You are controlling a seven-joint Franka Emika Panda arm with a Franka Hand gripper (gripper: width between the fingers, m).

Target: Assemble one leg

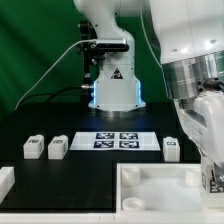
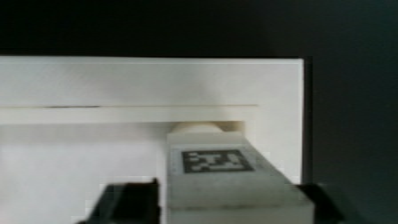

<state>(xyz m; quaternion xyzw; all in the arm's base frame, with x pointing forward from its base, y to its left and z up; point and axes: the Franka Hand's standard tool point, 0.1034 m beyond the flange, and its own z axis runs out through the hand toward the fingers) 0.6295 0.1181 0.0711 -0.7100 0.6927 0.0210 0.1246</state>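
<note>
In the wrist view my gripper (image 2: pixel 217 207) is opening around a leg (image 2: pixel 215 165), a small white block with a black-and-white tag facing the camera. Dark fingers (image 2: pixel 128 203) are at its two sides. The leg's far end sits at a notch in the wall of the large white tray-like piece (image 2: pixel 107 90). In the exterior view the gripper (image 1: pixel 208 182) is low at the right edge, over the tray-like piece (image 1: pixel 150 192). Three more legs lie on the black table: two on the exterior view's left (image 1: pixel 33 148) (image 1: pixel 57 148) and one on the right (image 1: pixel 172 148).
The marker board (image 1: pixel 115 139) lies flat in front of the robot base (image 1: pixel 113 90). Another white part (image 1: pixel 5 181) shows at the lower left edge of the exterior view. The arm's bulky links fill the upper right.
</note>
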